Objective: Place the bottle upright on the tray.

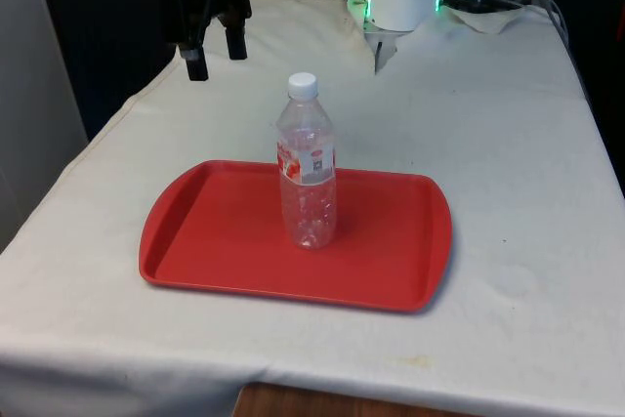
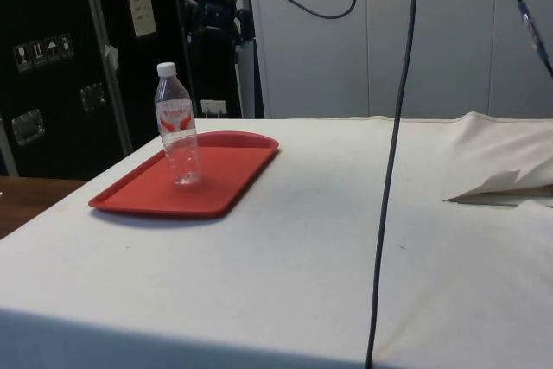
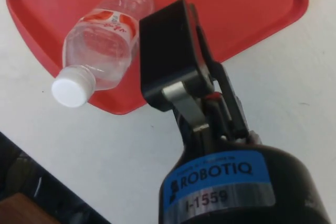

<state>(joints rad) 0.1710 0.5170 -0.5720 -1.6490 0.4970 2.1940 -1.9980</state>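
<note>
Bottle (image 1: pixel 307 168) stands upright on the red tray (image 1: pixel 205 231), cap up, near the middle. Gripper (image 1: pixel 213 54) hangs high above the worktop (image 1: pixel 508 144), well clear of it toward the front view's left, fingers apart and holding nothing. Job looks done. The risk now: it's light and looks empty, so any swing back low could clip the cap and topple it

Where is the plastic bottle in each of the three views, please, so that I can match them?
Front view: the bottle stands upright on the red tray, near the picture's middle.
Side view: the bottle stands upright on the tray, towards the left.
Wrist view: the bottle shows beside the gripper's finger.
Shared landmark: the red tray.
</note>
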